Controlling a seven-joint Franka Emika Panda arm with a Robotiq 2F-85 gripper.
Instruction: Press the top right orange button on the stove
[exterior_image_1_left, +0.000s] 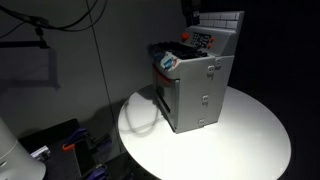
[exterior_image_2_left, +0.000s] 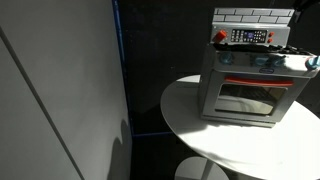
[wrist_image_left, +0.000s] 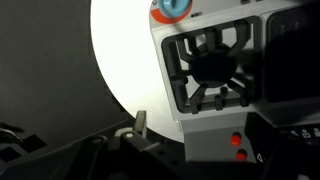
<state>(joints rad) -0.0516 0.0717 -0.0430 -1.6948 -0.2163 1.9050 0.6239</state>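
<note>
Your round white worktop (exterior_image_1_left: 250, 130) carries the small grey boxy toy stove (exterior_image_1_left: 205, 95), which stands upright on it in both exterior views, with a dark room all around. The stove's front oven door (exterior_image_2_left: 245, 98), with a window and a red handle, faces the camera in an exterior view. The light tiled back panel (exterior_image_2_left: 250, 14) rises behind the cooktop.

In your wrist view you look down on the cooktop. A black burner grate (wrist_image_left: 215, 65) fills the middle, and the white worktop shows beyond the stove's left edge. Your hand (wrist_image_left: 195, 130) comes in from the bottom of that view, over the stove's lower part. Only one pale fingertip (wrist_image_left: 141, 122) shows clearly. The other side is dark, but the fingers are wide apart.

A round blue-and-white knob (wrist_image_left: 170, 8) sits at the top edge of the wrist view. Two small red-orange buttons (wrist_image_left: 236, 141) lie one below the other, just below the burner grate and near the lower edge.
</note>
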